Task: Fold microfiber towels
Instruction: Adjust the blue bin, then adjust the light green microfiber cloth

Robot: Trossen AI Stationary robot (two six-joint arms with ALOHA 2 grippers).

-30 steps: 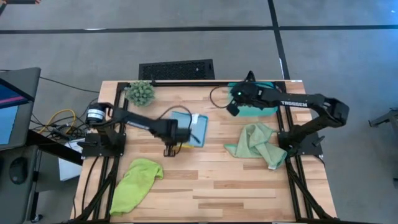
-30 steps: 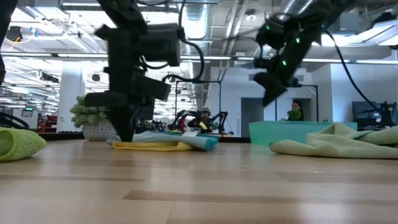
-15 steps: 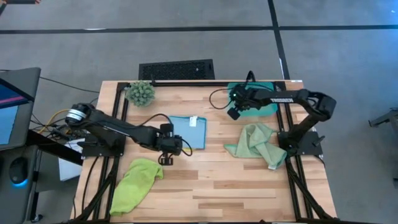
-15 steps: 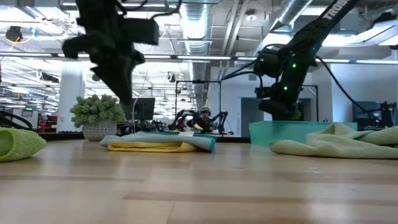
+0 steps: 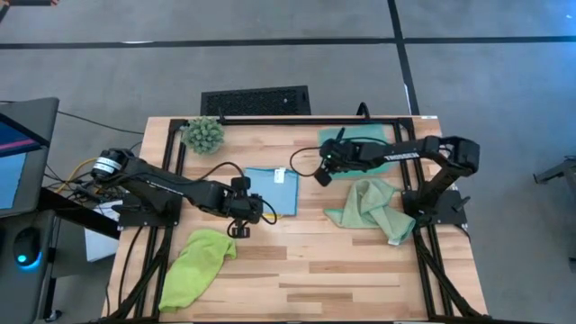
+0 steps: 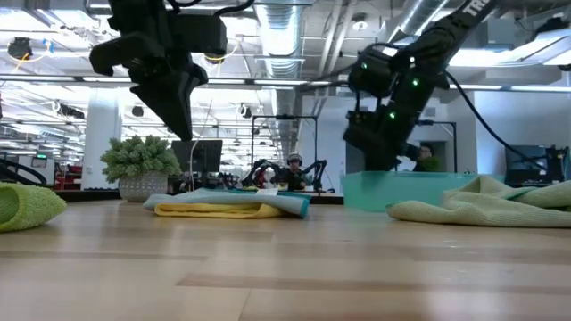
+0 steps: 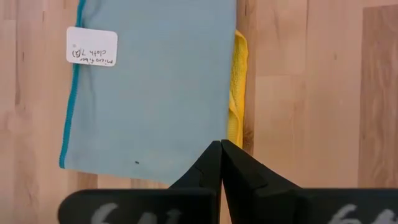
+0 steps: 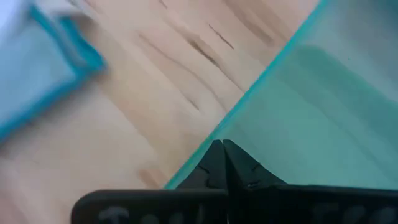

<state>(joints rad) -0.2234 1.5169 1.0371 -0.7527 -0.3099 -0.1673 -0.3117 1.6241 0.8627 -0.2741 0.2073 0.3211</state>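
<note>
A folded light blue towel (image 5: 272,190) with a white label (image 7: 91,45) lies on a yellow towel (image 7: 239,93), whose edge shows from under it, mid-table. My left gripper (image 5: 238,229) hangs shut above the stack's near left corner, touching nothing; the low view shows it (image 6: 184,129) well off the table. A lime green towel (image 5: 198,261) lies crumpled at the near left and a sage green towel (image 5: 371,209) at the right. My right gripper (image 5: 321,175) is shut at the left rim of the teal tray (image 5: 364,137). My right gripper's shut fingertips (image 8: 222,149) stand right at the teal tray's left rim (image 8: 261,81), coming slanting down from the table's right side. The tray sits flat on the table. Whether the fingers press on the wall from inside, I cannot tell.
A small spiky green plant (image 5: 203,135) stands at the far left corner. A black cable (image 5: 301,164) loops over the table between the blue towel and the tray. Bare wood (image 5: 315,270) stretches along the near edge between the lime and sage towels.
My left gripper, still shut, has lifted off the blue towel's near left edge and swung slightly toward the near left. My right gripper has come down and toward the table's left to the tray's left rim. The tray has slid a little toward the left.
</note>
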